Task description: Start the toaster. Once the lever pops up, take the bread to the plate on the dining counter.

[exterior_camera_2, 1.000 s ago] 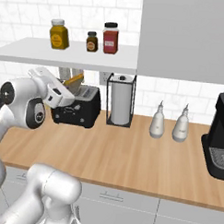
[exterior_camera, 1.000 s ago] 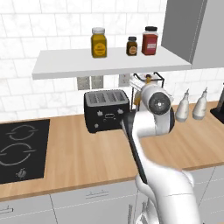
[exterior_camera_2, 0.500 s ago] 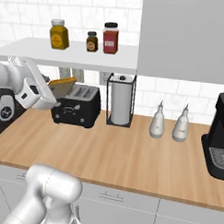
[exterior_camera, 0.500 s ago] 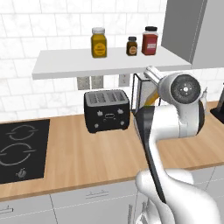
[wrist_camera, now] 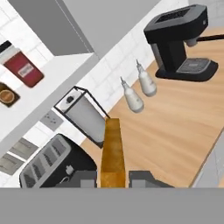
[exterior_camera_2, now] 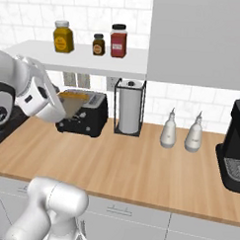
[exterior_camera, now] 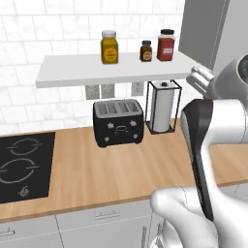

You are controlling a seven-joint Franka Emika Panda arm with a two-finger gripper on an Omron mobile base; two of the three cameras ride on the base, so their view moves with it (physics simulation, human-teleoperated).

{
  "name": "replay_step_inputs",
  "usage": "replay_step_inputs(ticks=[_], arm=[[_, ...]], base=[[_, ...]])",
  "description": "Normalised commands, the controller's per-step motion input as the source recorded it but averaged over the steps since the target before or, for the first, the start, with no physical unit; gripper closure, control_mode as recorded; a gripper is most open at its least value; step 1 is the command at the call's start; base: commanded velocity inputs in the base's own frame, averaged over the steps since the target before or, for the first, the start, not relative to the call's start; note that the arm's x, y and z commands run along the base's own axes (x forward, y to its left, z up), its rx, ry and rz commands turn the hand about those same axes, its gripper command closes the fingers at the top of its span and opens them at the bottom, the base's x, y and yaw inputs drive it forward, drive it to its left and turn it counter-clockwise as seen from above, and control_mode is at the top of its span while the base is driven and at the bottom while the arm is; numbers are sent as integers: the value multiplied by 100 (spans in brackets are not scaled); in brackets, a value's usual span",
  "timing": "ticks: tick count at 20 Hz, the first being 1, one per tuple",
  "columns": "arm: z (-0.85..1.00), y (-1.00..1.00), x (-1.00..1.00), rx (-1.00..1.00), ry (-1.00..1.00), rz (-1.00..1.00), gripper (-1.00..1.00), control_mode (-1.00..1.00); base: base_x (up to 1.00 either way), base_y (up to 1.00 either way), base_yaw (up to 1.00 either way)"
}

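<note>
Toaster (exterior_camera: 118, 122): black, on worktop (exterior_camera: 111, 172) under shelf (exterior_camera: 111, 68); four slots empty. Bread (wrist_camera: 112, 153): slice edge-on, clamped between hand (wrist_camera: 113, 179) fingers, lifted clear of toaster. Shelf: yellow jar (exterior_camera: 109, 47), small dark jar (exterior_camera: 146, 51), red jar (exterior_camera: 165, 45). Wire holder (exterior_camera: 163, 107): paper roll upright inside. Two pale bottles (exterior_camera_2: 168, 129) beside coffee machine (exterior_camera_2: 236, 145).

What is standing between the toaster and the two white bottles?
A paper towel roll in its black wire holder stands between the toaster and the bottles, seen in the right base view.
</note>
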Motion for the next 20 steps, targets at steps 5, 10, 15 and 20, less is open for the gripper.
replay_step_inputs(ticks=[5,10,15,20], arm=[[-24,-35,0,-2,13,5,100,-100],[-28,-1,-5,-13,2,2,100,-100],[0,0,0,0,0,0,100,100],[0,0,0,0,0,0,100,100]], base=[[0,0,0],[0,0,0],[-98,12,-5],[-90,4,-7]])
